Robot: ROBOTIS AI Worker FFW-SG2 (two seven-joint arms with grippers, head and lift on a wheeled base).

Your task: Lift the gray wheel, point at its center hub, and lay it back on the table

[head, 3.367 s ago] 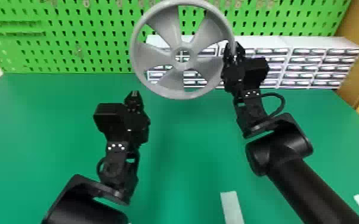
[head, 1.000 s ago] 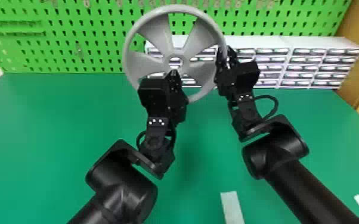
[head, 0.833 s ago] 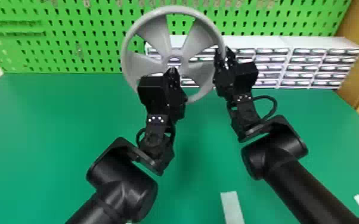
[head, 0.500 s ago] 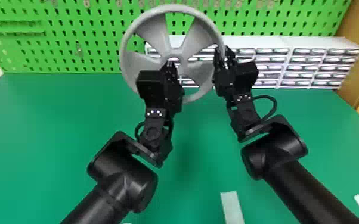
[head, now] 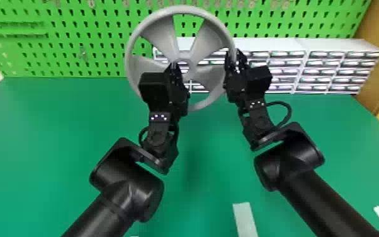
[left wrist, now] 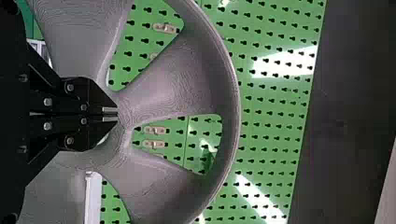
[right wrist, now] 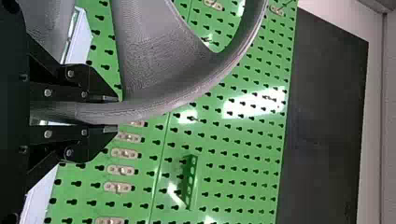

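Note:
The gray wheel [head: 160, 34] is held up off the table, its spoked face toward the head camera. My right gripper [head: 236, 58] grips its rim at the right side; in the right wrist view the right gripper [right wrist: 110, 113] has the rim [right wrist: 140, 110] between its fingers. My left gripper [head: 173, 64] is in front of the wheel, its tips at the center hub [head: 184, 60]. In the left wrist view, the left gripper [left wrist: 110, 115] has its fingers together, nothing between them, over the hub area of the wheel [left wrist: 173, 84]. Whether the tips touch it, I cannot tell.
Behind the wheel stand white drawer units [head: 280, 47] along the back of the green table [head: 56, 132]. A green pegboard [head: 72, 41] rises behind them. White strips [head: 244, 220] lie near the table's front.
My left gripper came in from the left to the wheel's center, then rose slightly over the last half second. The wheel and right gripper have shifted a little left since the earliest frame.

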